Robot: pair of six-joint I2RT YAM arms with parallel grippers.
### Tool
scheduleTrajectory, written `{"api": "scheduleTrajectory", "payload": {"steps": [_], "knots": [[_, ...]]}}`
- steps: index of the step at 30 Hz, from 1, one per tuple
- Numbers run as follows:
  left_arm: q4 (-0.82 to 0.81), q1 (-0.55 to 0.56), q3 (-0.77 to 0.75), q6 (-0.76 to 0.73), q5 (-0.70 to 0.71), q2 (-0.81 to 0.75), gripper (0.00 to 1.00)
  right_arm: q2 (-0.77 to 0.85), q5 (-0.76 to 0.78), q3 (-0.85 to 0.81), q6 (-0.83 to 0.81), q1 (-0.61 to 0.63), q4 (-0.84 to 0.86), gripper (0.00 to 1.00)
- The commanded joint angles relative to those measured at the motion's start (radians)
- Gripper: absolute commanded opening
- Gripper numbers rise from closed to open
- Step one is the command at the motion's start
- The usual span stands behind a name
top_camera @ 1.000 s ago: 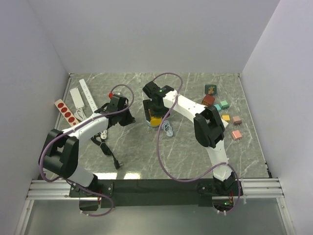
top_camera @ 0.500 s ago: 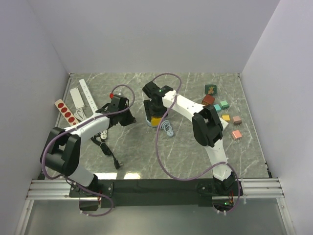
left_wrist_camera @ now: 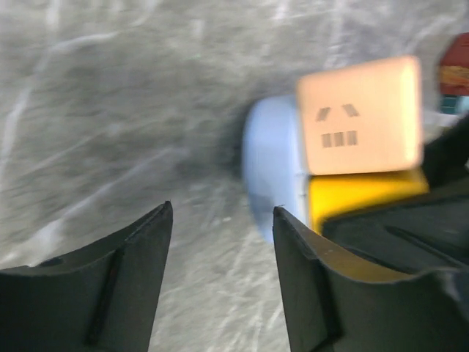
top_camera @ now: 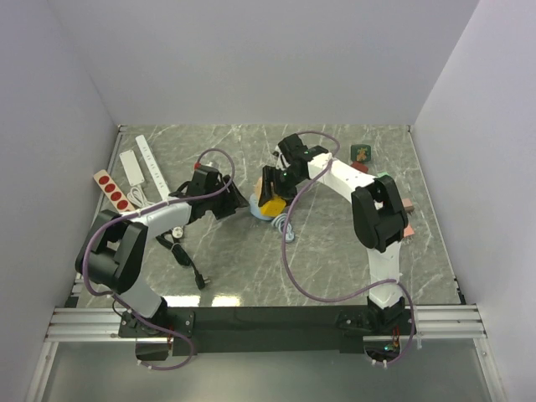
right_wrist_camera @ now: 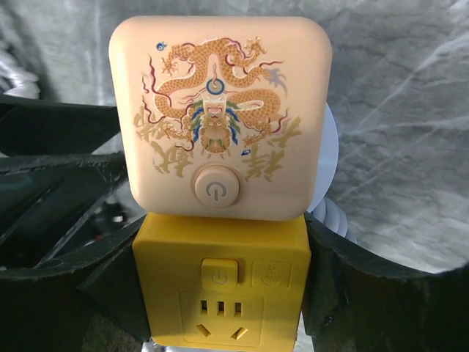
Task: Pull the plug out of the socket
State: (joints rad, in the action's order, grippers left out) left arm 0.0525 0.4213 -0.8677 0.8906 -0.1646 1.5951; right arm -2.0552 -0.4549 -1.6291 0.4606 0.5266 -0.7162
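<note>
A yellow socket cube [right_wrist_camera: 223,286] sits clamped between the fingers of my right gripper [right_wrist_camera: 220,293], which is shut on its sides. A beige plug unit [right_wrist_camera: 220,110] with a dragon print and a round button is joined to the socket's far end. Behind them shows a pale blue disc [right_wrist_camera: 328,147]. In the top view the right gripper [top_camera: 272,191] holds the socket [top_camera: 269,204] tilted at the table's middle. My left gripper [left_wrist_camera: 221,213] is open, nothing between its fingers, just left of the blue disc [left_wrist_camera: 271,176], the beige plug [left_wrist_camera: 359,114] and the socket [left_wrist_camera: 359,192].
A coiled pale cable [top_camera: 287,224] lies below the socket. A red-dotted power strip [top_camera: 113,189] and white strips [top_camera: 134,167] lie at the far left, a black cord with plug [top_camera: 186,260] near the left arm. Small coloured blocks [top_camera: 360,152] sit at the right.
My left gripper has opened and moved right, towards the socket. The right arm has swung right and tilted the socket with the plug on it.
</note>
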Motion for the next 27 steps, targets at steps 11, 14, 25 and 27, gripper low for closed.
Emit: {"api": "scheduleTrajectory", "payload": {"steps": [11,14,25,27], "knots": [[-0.200,0.007,-0.020,0.171,-0.171,0.114,0.61,0.130,-0.195,0.127,0.078,-0.019,0.245,0.00],[-0.212,0.011,-0.022,0.185,-0.179,0.143,0.49,0.141,-0.220,0.153,0.102,-0.017,0.294,0.00],[-0.145,0.011,-0.043,0.148,-0.153,0.163,0.01,0.115,-0.268,0.112,0.113,-0.034,0.275,0.00],[-0.094,0.005,-0.047,0.131,-0.109,0.161,0.00,0.116,-0.292,0.095,0.095,-0.085,0.224,0.00]]}}
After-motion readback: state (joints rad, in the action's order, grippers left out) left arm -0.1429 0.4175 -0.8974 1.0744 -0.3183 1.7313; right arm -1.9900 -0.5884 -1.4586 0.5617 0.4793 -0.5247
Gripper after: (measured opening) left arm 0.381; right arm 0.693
